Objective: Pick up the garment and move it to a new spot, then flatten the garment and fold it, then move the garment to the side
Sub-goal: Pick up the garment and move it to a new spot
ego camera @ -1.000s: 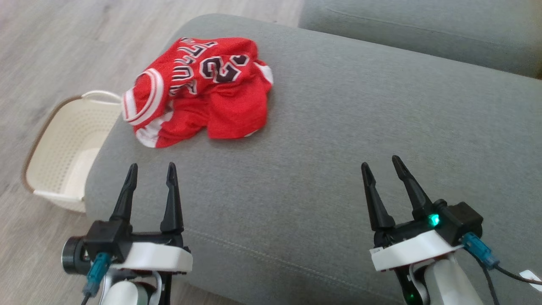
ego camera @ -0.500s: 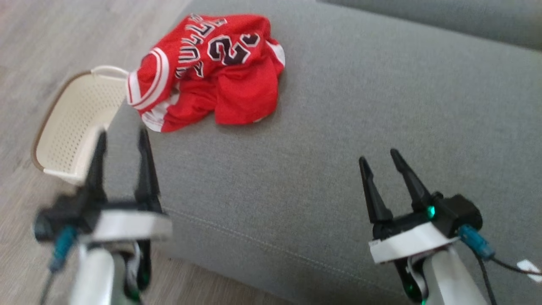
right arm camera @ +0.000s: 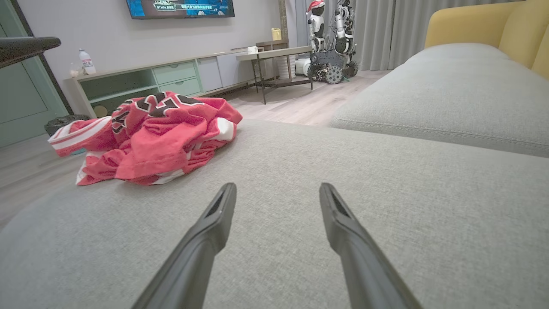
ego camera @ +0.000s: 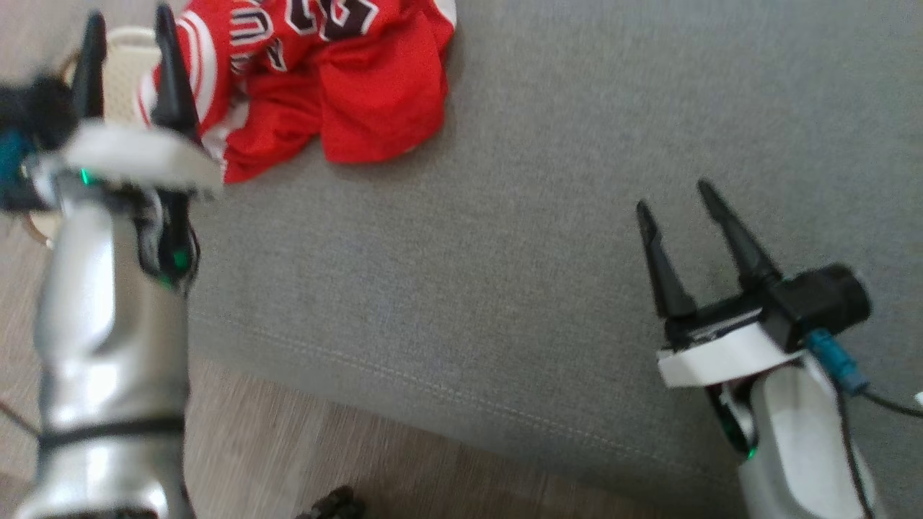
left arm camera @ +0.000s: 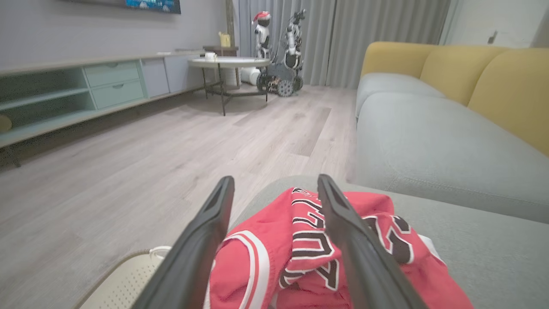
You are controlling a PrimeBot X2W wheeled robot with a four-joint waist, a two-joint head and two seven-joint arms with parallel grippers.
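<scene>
Pale wood flooring (left arm camera: 128, 171) is stretching from a grey sofa (right arm camera: 386, 193) with yellow backrests (left arm camera: 493, 86) toward a long low cabinet (left arm camera: 107, 81). A round table (left arm camera: 229, 63) is standing before grey curtains (left arm camera: 377, 30), while a wall-mounted screen (right arm camera: 180, 8) is glowing on the grey wall (right arm camera: 107, 34).

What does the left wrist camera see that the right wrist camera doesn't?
Left wrist view's own: the cream basket, low down next to the jersey. Right wrist view's own: a water bottle on the cabinet and a green door. Shared: the red jersey, the grey sofa and the robots by the curtains.
</scene>
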